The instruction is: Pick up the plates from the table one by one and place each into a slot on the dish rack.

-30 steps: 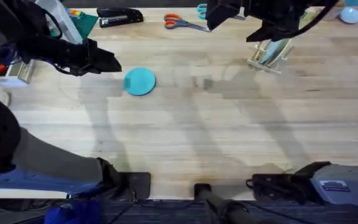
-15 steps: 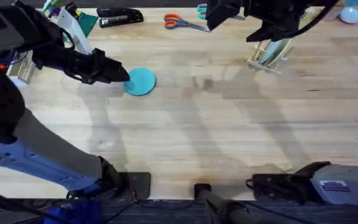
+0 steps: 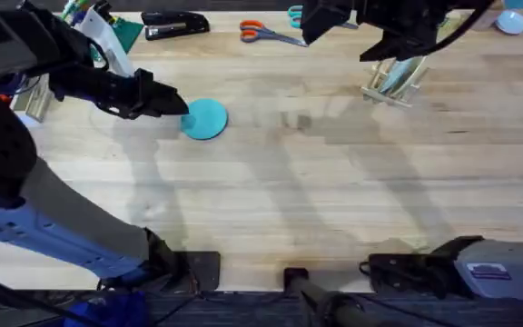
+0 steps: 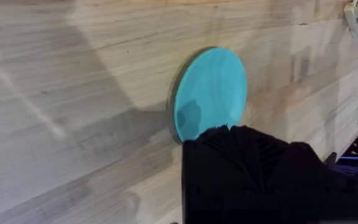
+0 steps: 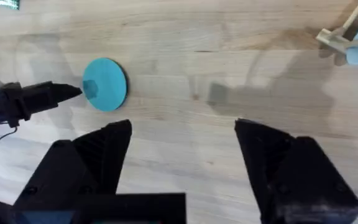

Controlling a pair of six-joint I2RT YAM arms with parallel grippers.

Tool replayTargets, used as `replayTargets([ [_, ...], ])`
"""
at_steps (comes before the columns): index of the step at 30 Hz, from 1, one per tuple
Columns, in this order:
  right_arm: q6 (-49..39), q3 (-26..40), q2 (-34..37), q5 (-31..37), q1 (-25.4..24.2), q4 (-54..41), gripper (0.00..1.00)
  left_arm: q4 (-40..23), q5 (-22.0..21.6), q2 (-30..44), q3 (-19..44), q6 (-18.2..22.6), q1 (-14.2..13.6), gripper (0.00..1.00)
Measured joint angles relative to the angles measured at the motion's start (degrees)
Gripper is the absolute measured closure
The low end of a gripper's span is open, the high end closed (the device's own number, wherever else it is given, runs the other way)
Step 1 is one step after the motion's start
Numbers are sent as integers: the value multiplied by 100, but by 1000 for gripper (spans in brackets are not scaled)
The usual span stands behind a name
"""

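Lying flat on the table (image 3: 271,191), unlabelled teal plate (image 3: 204,119) is just below left gripper (image 3: 178,106), fingers shut; right gripper (image 5: 182,152) spread wide above dish rack (image 3: 391,82).

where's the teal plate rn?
Overhead, the teal plate lies flat on the table, left of centre toward the far side, with the left gripper at its left edge and the dish rack far off to its right.

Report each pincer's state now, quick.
Left pincer: at the teal-blue plate edge, shut.
Right pincer: open, holding nothing.
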Motion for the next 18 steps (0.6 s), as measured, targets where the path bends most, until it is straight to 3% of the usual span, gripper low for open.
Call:
replayTargets([
  [18, 0, 0, 0, 0, 0, 0, 7, 211, -28, 0, 0, -7, 7, 961],
])
